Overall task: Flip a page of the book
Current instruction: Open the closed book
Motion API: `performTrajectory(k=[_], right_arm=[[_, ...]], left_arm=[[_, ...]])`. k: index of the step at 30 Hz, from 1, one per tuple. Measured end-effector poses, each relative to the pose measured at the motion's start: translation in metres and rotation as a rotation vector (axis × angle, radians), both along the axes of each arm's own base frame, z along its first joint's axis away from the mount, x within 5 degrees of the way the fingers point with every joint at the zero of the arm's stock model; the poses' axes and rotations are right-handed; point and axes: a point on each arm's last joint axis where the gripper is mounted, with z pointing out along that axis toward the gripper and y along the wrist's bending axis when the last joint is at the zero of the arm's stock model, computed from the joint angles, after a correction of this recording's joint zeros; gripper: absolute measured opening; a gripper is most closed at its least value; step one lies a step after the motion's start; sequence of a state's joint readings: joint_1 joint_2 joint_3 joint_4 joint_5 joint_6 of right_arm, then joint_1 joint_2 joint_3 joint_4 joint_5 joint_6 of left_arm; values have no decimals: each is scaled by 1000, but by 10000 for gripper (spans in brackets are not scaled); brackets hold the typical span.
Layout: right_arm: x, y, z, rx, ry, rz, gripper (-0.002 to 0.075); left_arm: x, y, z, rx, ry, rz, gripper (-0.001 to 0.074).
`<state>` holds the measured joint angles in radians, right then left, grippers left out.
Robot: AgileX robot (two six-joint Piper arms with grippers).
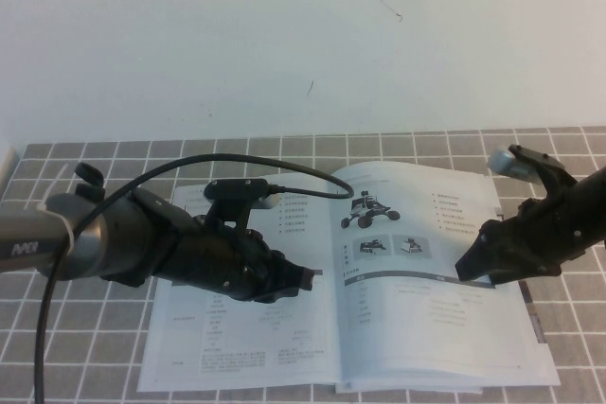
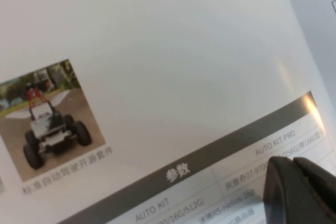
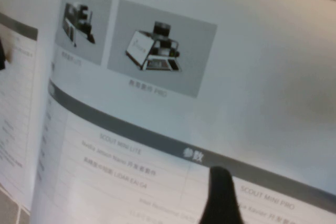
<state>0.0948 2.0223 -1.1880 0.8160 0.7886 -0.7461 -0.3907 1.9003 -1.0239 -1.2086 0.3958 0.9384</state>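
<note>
The book (image 1: 237, 347) lies open and flat on the tiled table. Its right-hand leaf is the page (image 1: 426, 319), with a black-red wheeled robot (image 1: 367, 213) above two small photos. My left gripper (image 1: 308, 281) is shut and rests low over the left leaf near the gutter. The left wrist view shows its tip (image 2: 294, 167) on that leaf's table, below the dark header bar (image 2: 199, 163) and a buggy photo (image 2: 50, 119). My right gripper (image 1: 471, 268) is open over the page's right part. In the right wrist view, its tip (image 3: 220, 184) sits at the page's (image 3: 157, 124) dark header bar.
The table is covered in grey tiles (image 1: 568, 376), with a white wall (image 1: 284, 35) behind. A black cable (image 1: 189, 166) loops over my left arm. A pale object (image 1: 6, 163) sits at the far left edge. Further page edges (image 1: 542, 328) show beside the book's right side.
</note>
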Motion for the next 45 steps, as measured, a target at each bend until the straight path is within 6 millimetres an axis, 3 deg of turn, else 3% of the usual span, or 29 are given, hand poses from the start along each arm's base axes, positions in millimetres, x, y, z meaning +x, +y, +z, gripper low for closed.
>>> performTrajectory(k=[31,38,45], right_arm=[[3,-18,1,-27,19,-46,468],[3,-7,0,-17,11,-19,468],[3,15,-1,106,6,-22,464]], left_arm=[[0,-1,1,-21,15,16,-4],[0,-1,1,-22,15,20,-4],[0,-1,1,-26,17,21,-4]])
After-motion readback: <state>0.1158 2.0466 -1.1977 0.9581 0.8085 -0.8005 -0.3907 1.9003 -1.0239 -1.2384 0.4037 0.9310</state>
